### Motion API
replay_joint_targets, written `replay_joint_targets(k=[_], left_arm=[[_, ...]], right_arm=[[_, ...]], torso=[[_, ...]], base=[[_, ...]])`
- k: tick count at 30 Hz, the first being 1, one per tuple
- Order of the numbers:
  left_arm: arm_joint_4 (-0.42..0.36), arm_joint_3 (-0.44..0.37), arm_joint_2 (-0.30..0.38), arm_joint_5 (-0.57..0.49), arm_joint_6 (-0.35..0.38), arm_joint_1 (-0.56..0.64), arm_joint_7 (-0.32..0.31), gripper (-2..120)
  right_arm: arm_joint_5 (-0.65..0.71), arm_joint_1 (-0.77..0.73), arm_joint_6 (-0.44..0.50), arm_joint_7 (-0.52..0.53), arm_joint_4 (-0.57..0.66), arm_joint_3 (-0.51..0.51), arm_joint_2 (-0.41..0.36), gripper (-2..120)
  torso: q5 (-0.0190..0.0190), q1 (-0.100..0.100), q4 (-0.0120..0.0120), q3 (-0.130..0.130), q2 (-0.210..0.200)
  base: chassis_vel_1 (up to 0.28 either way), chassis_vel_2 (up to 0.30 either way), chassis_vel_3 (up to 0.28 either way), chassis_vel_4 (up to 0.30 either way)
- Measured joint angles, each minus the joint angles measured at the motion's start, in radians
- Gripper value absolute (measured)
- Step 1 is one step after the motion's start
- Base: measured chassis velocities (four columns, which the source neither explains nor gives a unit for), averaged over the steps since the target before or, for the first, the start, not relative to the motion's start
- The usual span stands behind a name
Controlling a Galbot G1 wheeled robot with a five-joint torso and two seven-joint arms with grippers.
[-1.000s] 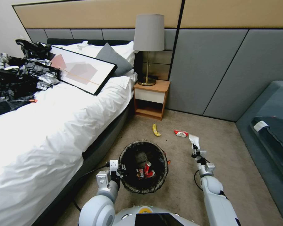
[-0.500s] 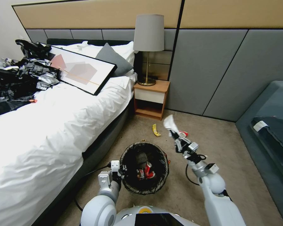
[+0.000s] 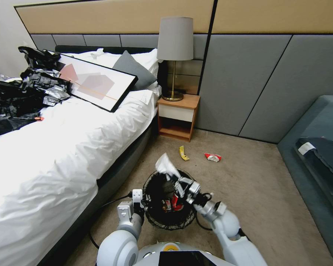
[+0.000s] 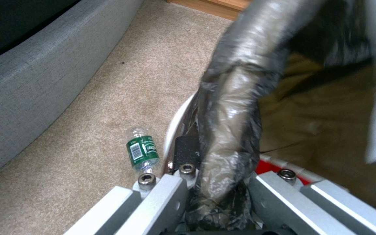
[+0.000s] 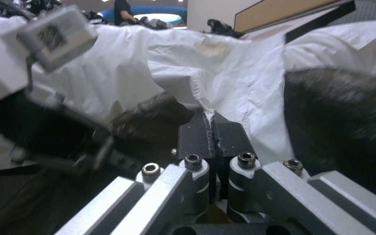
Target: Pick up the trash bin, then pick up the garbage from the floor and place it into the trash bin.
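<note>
Right end effector (image 3: 172, 180) swung tissue (image 3: 164, 164) over trash bin (image 3: 153, 220) rim.

- Even, soft indoor light; the white bed (image 3: 63, 147) reads brightest, nearly blown out.
- Head view bows at its edges.
- Right wrist view smears around the bed.

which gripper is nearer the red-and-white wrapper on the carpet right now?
Right. The right gripper, shut on the white tissue, is above the trash bin, on the red-and-white wrapper's side. The left gripper clamps the bin's rim on the bed side, farther off.
</note>
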Motion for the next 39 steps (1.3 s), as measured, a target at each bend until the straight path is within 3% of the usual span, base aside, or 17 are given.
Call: replay_joint_targets(k=[17,32,34,38,39], left_arm=[[-0.003,-0.013,-0.001,-0.005,-0.001,-0.003,0.001,0],[-0.008,-0.021,-0.006,-0.012,0.000,-0.006,0.001,0],[-0.008,-0.021,-0.006,-0.013,0.001,-0.006,0.001,0],[-0.009,-0.023,-0.006,-0.014,0.001,-0.007,0.002,0],[-0.009,-0.023,-0.006,-0.014,0.001,-0.007,0.002,0]], right_arm=[[-0.031,-0.045,0.071,-0.025,-0.085,0.019,0.007,0],[-0.030,-0.045,0.083,-0.033,-0.083,0.040,0.007,0],[-0.030,-0.046,0.082,-0.033,-0.080,0.041,0.006,3],[-0.031,-0.049,0.079,-0.033,-0.065,0.046,0.005,24],[-0.031,-0.049,0.079,-0.033,-0.065,0.046,0.005,24]], torso=[[0.0002,0.000,0.0000,0.000,0.000],[0.0000,0.000,0.0000,0.000,0.000],[0.0001,0.000,0.0000,0.000,0.000],[0.0000,0.000,0.0001,0.000,0.000],[0.0000,0.000,0.0001,0.000,0.000]], base=[[0.000,0.000,0.000,0.000],[0.000,0.000,0.000,0.000],[0.000,0.000,0.000,0.000],[0.000,0.000,0.000,0.000],[0.000,0.000,0.000,0.000]])
